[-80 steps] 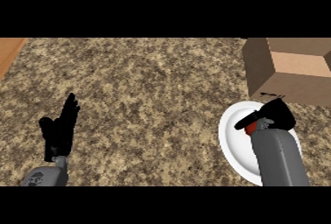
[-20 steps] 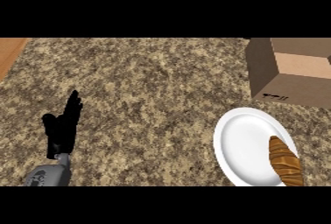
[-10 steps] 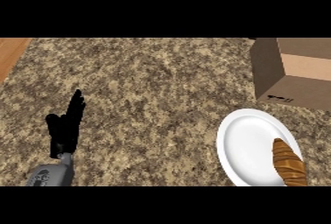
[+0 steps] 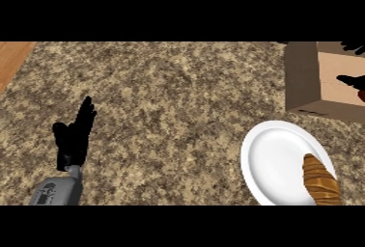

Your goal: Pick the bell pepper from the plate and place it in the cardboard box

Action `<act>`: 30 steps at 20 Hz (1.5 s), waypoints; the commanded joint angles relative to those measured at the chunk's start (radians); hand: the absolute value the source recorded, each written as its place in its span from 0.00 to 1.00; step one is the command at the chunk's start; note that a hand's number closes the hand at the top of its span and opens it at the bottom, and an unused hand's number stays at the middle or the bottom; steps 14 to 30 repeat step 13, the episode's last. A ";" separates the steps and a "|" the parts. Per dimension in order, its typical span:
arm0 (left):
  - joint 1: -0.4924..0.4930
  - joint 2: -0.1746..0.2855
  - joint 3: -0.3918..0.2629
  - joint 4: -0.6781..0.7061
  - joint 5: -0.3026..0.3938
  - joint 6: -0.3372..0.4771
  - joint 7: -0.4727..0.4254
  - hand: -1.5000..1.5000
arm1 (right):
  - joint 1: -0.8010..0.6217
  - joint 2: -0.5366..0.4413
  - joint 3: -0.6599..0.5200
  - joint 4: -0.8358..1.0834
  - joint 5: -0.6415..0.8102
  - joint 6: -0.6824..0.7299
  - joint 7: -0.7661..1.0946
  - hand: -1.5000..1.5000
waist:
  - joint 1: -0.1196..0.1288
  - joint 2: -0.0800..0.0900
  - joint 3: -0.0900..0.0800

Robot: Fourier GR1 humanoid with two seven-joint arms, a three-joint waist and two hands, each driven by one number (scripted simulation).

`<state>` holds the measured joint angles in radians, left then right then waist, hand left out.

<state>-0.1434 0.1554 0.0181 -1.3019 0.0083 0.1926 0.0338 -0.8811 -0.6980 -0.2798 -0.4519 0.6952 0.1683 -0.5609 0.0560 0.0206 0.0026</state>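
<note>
The open cardboard box (image 4: 314, 82) stands at the far right of the counter. My right hand (image 4: 351, 81) shows only at the view's right edge, above the box's opening, fingers spread apart from the thumb, with a red sliver of the bell pepper (image 4: 360, 95) below the thumb; most of both is cut off. The white plate (image 4: 274, 161) lies in front of the box at the lower right and holds a brown croissant (image 4: 321, 179). My left hand (image 4: 75, 135) rests open at the left, fingers pointing up, far from the plate and box.
The speckled stone counter (image 4: 178, 96) spreads between my left hand and the plate. A wooden strip (image 4: 10, 55) borders it at the upper left corner.
Four seconds ago my right hand was on the plate at the pepper. It then left the view; now it shows at the right edge over the box. The left hand stayed put.
</note>
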 commanded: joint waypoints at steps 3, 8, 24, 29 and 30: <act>0.000 0.007 0.004 -0.001 0.004 -0.013 0.003 0.50 | -0.052 -0.008 -0.090 0.134 -0.095 0.084 -0.159 0.00 | 0.000 0.001 0.002; -0.012 0.014 0.021 -0.019 0.011 -0.004 0.011 0.50 | -0.091 -0.050 -0.213 0.224 -0.231 0.283 -0.171 0.00 | 0.002 0.001 0.002; 0.022 -0.021 -0.010 0.003 -0.021 0.018 -0.027 0.50 | -0.056 -0.156 -0.287 0.287 -0.301 0.400 -0.178 0.00 | -0.012 0.002 0.003; 0.022 -0.021 -0.010 0.003 -0.021 0.018 -0.027 0.50 | -0.056 -0.156 -0.287 0.287 -0.301 0.400 -0.178 0.00 | -0.012 0.002 0.003; 0.022 -0.021 -0.010 0.003 -0.021 0.018 -0.027 0.50 | -0.056 -0.156 -0.287 0.287 -0.301 0.400 -0.178 0.00 | -0.012 0.002 0.003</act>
